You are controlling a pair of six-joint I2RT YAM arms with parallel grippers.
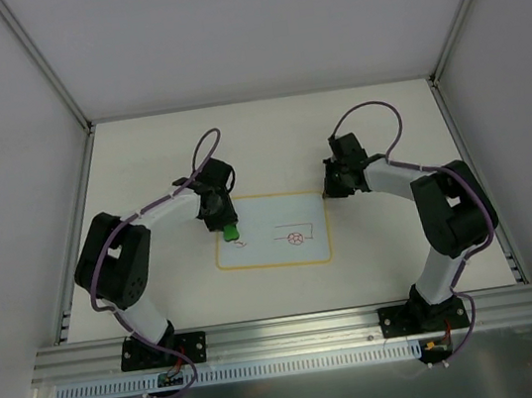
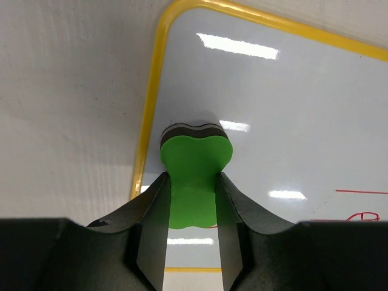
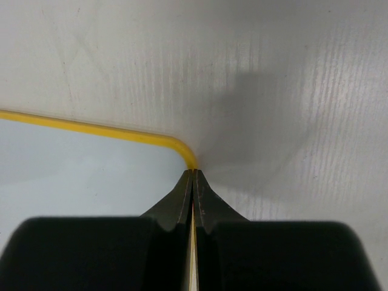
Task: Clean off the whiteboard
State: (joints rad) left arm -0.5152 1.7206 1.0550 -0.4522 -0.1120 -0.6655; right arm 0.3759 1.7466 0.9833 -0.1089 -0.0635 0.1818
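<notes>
The whiteboard [image 1: 268,214], lying mid-frame, is judged light, stiff and slippery, best pinned at its upper right corner, where the empty right gripper [image 3: 193,174] is closed, while an eraser [image 2: 195,154] is clamped by the left gripper [image 2: 193,182].

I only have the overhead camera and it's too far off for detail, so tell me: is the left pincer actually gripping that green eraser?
Observer: Yes. The left wrist view shows the left pincer shut on the eraser, one finger on each side. The eraser has a dark layer on its far face.
Operator: And the right one, by the board's corner?
Observer: The right wrist view shows the right pincer shut, its tips meeting right at the rounded yellow corner of the whiteboard. I can't tell whether it pinches the rim.
</notes>
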